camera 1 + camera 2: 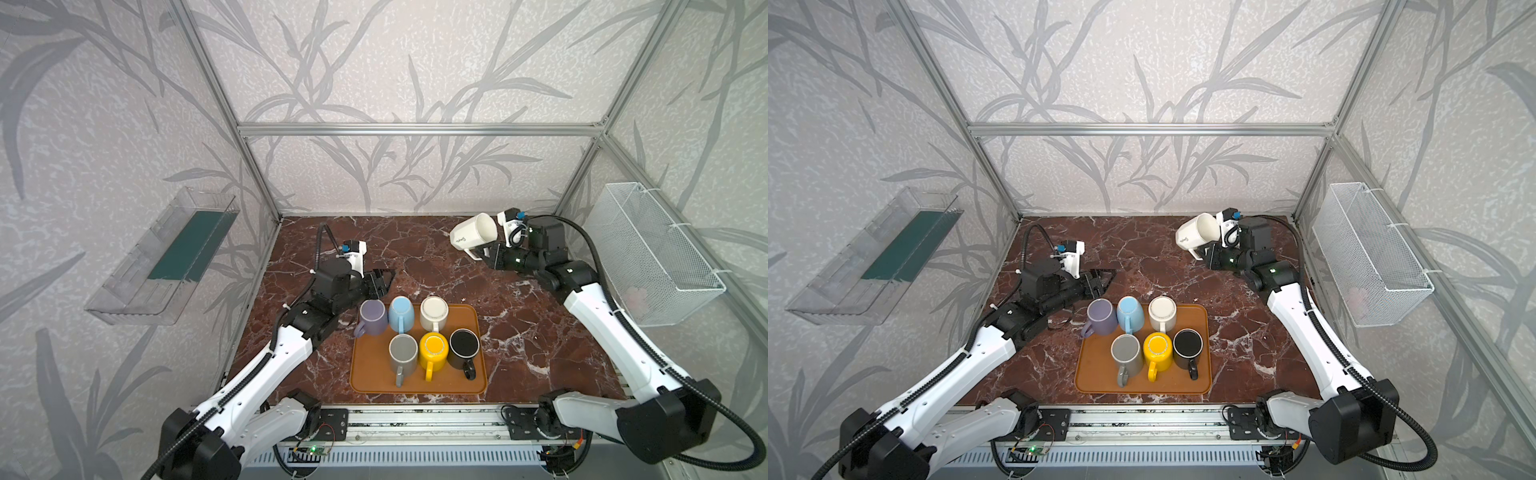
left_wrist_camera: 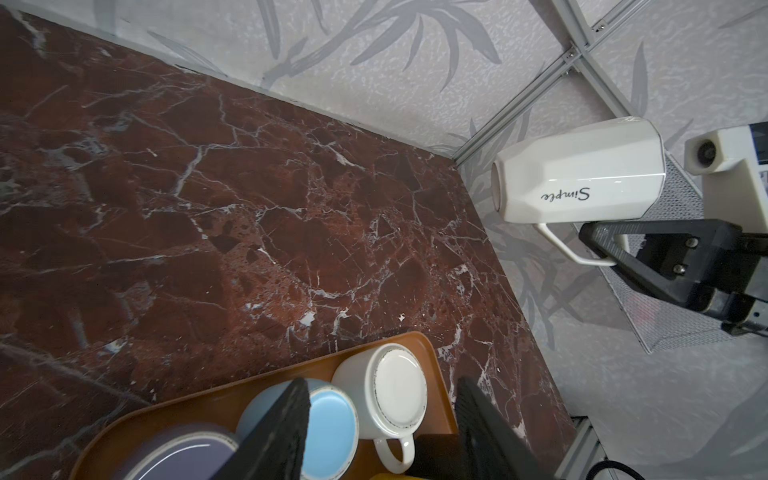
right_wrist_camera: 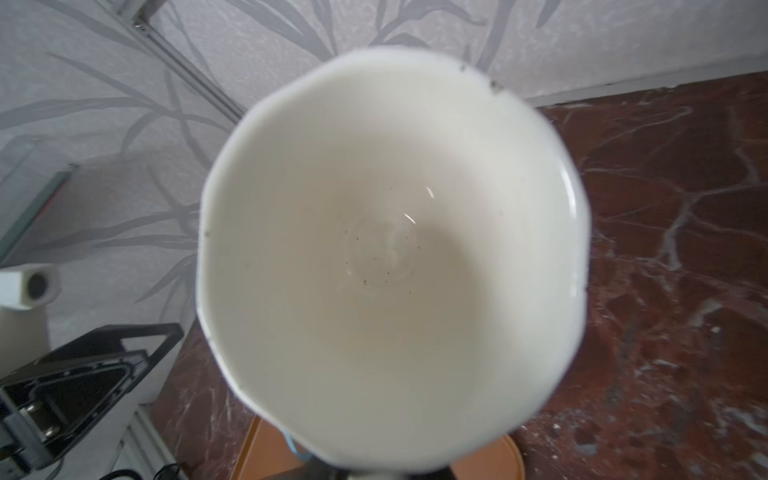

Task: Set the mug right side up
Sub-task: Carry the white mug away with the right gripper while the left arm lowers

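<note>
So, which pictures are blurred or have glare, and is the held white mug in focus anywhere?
Right wrist view: the white mug fills the frame, rim soft and out of focus, small glints inside. Left wrist view: same mug sharp, lettering readable, a pale reflection along its side. In both top views: evenly lit, no strong glare.

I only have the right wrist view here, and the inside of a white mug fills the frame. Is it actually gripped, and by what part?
Observer: Yes. The right gripper is shut on the handle of the white mug, which is held in the air, lying sideways.
Operator: Any other mugs around?
Observer: Six stand on the brown tray. The cream mug and the blue mug are bottom-up.
Operator: And the other arm?
Observer: The left gripper is open and empty, beside the tray's far left corner.
</note>
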You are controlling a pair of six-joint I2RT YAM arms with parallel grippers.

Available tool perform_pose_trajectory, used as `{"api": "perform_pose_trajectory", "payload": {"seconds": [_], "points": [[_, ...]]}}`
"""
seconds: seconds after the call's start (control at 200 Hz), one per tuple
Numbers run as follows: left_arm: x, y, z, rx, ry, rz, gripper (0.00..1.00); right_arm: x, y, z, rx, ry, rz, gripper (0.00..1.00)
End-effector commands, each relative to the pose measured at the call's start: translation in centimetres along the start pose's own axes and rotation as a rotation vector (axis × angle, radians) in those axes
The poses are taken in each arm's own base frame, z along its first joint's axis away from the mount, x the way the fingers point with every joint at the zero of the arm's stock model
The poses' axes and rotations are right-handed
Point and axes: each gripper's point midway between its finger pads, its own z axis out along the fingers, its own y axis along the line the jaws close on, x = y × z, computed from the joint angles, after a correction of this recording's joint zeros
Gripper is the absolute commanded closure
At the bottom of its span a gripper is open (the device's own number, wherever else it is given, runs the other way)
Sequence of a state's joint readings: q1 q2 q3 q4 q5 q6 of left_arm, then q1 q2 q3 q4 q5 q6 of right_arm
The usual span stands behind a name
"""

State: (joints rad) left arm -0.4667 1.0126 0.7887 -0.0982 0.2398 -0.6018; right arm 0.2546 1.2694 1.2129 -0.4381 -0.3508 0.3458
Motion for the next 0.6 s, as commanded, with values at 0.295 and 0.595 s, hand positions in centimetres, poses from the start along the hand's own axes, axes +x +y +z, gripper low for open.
{"api": "perform_pose_trajectory", "payload": {"seconds": [0.295,0.595], "points": [[0.5,3.1,-0.9,-0.291,0.034,0.099,0.42,-3.0,-11.1,3.4,0.414,0.083,-0.123,1.0],[2.0,3.5,-1.9,-0.361,0.053,0.14,0.43,-4.1,-16.6,7.7,0.608,0.185,-0.17,1.0]]}}
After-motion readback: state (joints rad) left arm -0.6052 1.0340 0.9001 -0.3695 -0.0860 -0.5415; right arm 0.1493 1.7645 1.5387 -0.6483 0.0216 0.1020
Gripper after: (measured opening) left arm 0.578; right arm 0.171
